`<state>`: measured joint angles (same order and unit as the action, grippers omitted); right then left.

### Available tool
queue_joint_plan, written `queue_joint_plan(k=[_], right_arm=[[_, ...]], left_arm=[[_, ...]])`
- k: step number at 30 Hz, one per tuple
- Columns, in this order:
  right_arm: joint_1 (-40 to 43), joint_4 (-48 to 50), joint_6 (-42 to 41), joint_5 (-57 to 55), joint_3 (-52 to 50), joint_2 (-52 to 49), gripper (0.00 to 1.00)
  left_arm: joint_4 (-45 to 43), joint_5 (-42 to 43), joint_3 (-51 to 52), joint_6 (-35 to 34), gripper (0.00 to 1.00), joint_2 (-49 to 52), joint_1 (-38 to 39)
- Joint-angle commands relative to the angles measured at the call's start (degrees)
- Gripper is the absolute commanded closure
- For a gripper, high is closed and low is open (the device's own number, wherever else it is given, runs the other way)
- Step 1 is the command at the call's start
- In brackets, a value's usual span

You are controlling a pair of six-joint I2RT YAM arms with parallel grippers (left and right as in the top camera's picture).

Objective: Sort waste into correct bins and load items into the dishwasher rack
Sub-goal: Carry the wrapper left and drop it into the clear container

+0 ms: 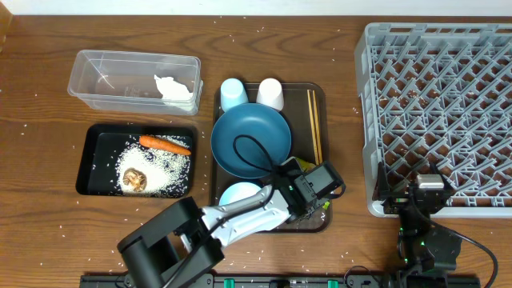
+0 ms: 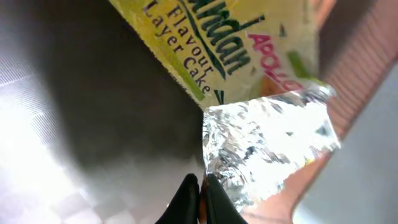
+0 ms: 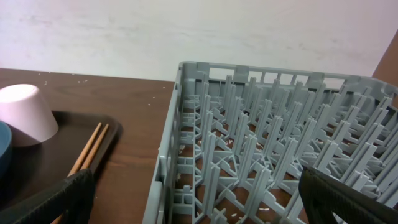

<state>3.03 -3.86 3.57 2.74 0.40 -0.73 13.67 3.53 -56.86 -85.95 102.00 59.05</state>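
At the near right corner of the brown serving tray, the left gripper is clenched, seemingly pinching the foil edge of the snack wrapper. That thin hold suits lifting flimsy waste toward a bin. Right of the tray, the right gripper hangs spread and empty at the dishwasher rack, probably parked out of the way. On the tray, the bowl, plate and chopsticks are not yet loaded. Left of the tray, the black bin holds the carrot. Farther back, the clear tub holds the napkin.
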Motion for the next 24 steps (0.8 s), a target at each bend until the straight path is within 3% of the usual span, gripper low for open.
queue_joint_plan(k=[1, 12, 17, 24], right_arm=[[-0.59, -0.24, -0.09, -0.39, -0.09, 0.09, 0.01], [-0.59, -0.24, -0.09, -0.39, -0.09, 0.09, 0.01], [-0.59, -0.24, -0.09, -0.39, -0.09, 0.09, 0.01], [-0.59, -0.24, -0.09, -0.39, -0.09, 0.09, 0.01]], left_arm=[[0.48, 0.50, 0.37, 4.15, 0.94, -5.11, 0.17], [6.25, -1.84, 0.37, 5.42, 0.94, -20.39, -0.61], [10.95, -14.21, 0.37, 10.32, 0.94, -26.95, -6.29], [11.10, -31.30, 0.37, 17.40, 0.94, -29.90, -24.50]])
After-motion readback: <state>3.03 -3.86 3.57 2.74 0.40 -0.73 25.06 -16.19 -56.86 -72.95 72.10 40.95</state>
